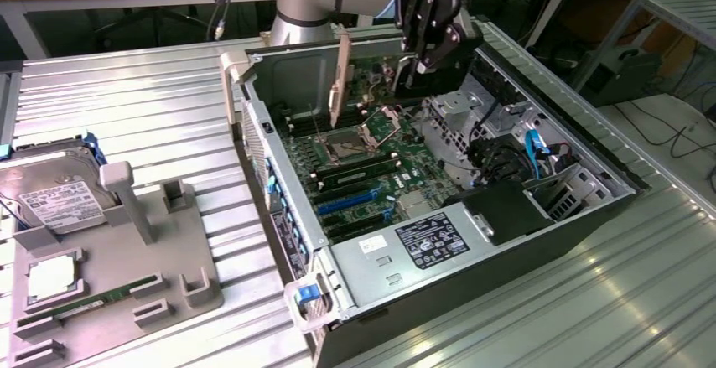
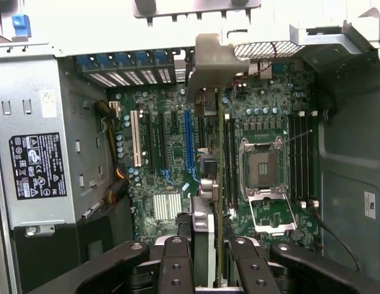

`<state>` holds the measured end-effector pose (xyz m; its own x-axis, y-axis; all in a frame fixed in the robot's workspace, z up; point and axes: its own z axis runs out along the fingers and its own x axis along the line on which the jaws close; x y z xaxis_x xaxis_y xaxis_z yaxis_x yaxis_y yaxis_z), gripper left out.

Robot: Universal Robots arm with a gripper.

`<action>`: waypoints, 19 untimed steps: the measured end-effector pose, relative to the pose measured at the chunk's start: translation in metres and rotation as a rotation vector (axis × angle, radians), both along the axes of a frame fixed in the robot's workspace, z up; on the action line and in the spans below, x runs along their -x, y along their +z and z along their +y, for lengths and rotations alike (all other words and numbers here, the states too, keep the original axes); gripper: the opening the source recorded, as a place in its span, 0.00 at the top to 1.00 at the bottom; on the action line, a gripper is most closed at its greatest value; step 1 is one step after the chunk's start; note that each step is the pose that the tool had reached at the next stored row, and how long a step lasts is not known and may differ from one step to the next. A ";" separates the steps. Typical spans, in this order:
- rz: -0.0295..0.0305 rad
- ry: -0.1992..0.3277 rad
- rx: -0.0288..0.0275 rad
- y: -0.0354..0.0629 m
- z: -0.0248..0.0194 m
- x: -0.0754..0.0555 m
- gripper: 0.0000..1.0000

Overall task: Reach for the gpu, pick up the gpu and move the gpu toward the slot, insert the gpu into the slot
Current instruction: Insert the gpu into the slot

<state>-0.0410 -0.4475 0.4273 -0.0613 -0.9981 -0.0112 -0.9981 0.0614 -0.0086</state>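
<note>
My gripper [image 1: 425, 59] hangs over the open computer case, shut on the gpu. In the wrist view the gpu [image 2: 220, 184] shows edge-on as a thin dark card running out from between my gripper [image 2: 211, 260] fingers [image 2: 178, 263], with its silvery bracket [image 2: 209, 61] at the far end by the case's rear openings. The bracket [image 1: 341, 83] stands upright above the board in the exterior view. The slot [image 2: 189, 141] is a long blue strip on the motherboard, close beside the card's edge. It lies lower in the case [image 1: 341, 204] than the card.
The motherboard carries an open CPU socket [image 2: 263, 171], black memory slots [image 2: 300, 159] and a white slot [image 2: 136, 138]. A power supply [image 1: 431, 238] and cables [image 1: 526, 154] fill the case's near end. A hard drive [image 1: 50, 196] sits on a grey holder at the exterior view's left.
</note>
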 end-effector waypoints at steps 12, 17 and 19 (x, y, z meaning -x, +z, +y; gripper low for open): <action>0.0001 0.074 -0.0034 -0.0188 0.0022 0.008 0.72; 0.0001 0.065 -0.0034 -0.0279 0.0032 0.015 0.72; 0.0001 0.065 -0.0034 -0.0317 0.0032 0.015 0.72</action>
<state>-0.0563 -0.4442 0.3956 0.0032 -0.9999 -0.0147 -1.0000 -0.0031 -0.0084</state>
